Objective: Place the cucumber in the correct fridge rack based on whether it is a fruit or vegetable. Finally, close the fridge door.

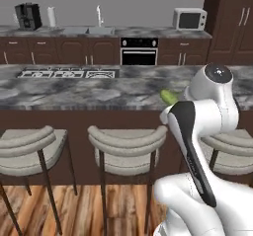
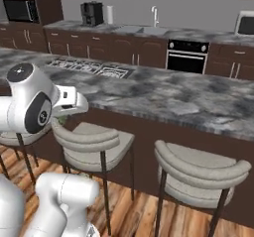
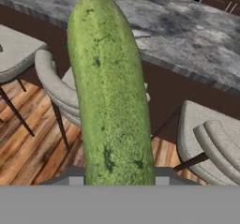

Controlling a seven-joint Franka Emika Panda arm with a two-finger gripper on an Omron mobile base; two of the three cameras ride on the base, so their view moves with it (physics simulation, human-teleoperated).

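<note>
The cucumber (image 3: 110, 92) is a long green stick that stands upright through the middle of the hand view, rising from between my fingers. My gripper (image 3: 118, 178) is shut on its lower end. In the left base view its green tip (image 1: 168, 97) pokes out to the left of my white wrist, over the edge of the island counter. In the right base view my hand (image 2: 70, 101) hangs above the middle stool. The fridge, its rack and its door are out of view.
A dark marble island counter (image 1: 74, 89) runs across in front of me, with three grey bar stools (image 1: 127, 146) along its near side. A cooktop (image 1: 66, 73) is set into it. Behind stand the oven (image 1: 139, 51), sink (image 1: 99, 28) and microwave (image 1: 189, 19).
</note>
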